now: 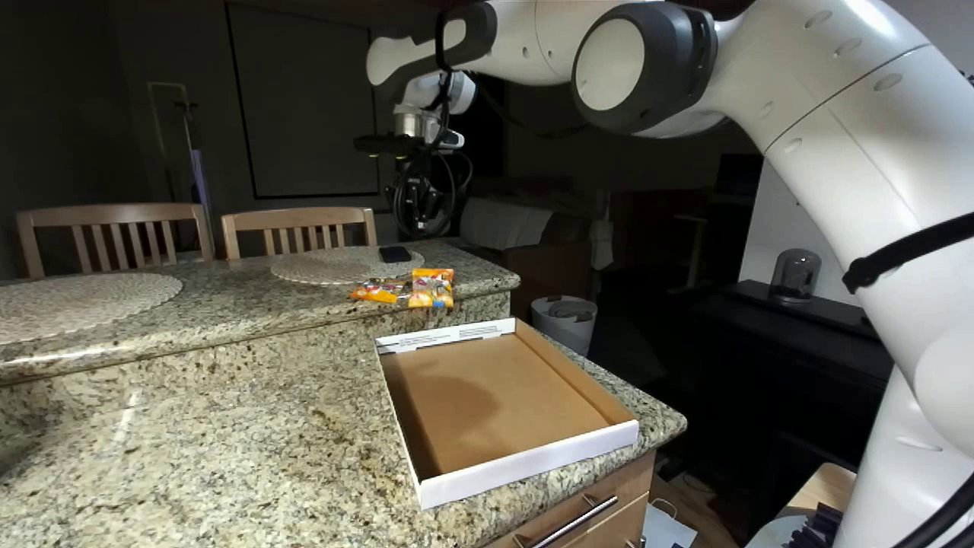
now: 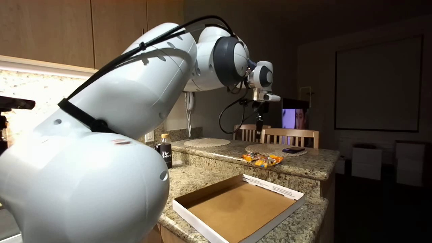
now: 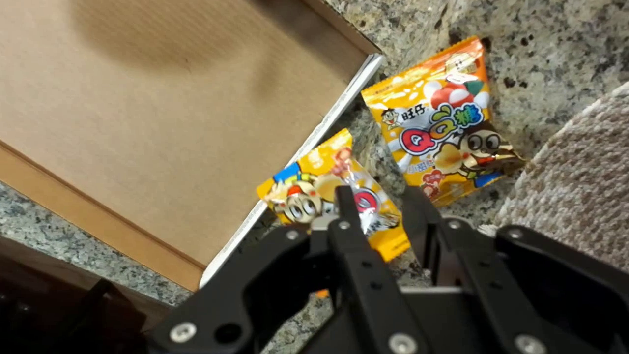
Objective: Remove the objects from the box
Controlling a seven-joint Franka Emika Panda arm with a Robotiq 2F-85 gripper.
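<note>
1. Robotiq gripper (image 3: pixel 379 194) hangs above the raised granite ledge (image 1: pixel 236 304); jaws partway apart, nothing gripped;
2. One QQ candy packet (image 3: pixel 322 182) lies at the ledge's lip, another QQ candy packet (image 3: pixel 437 123) beside it; both outside the shallow cardboard box (image 2: pixel 241 209);
3. Neither packet is in the box; next should be grasping a packet.

Dim at back. Two wooden chairs (image 1: pixel 297 218) behind raised stone counter (image 1: pixel 221 298). Wooden cabinets (image 2: pixel 47 30) over brightly lit speckled wall (image 2: pixel 42 84). Dark-framed panel (image 2: pixel 378 84) on far wall (image 2: pixel 317 64).
</note>
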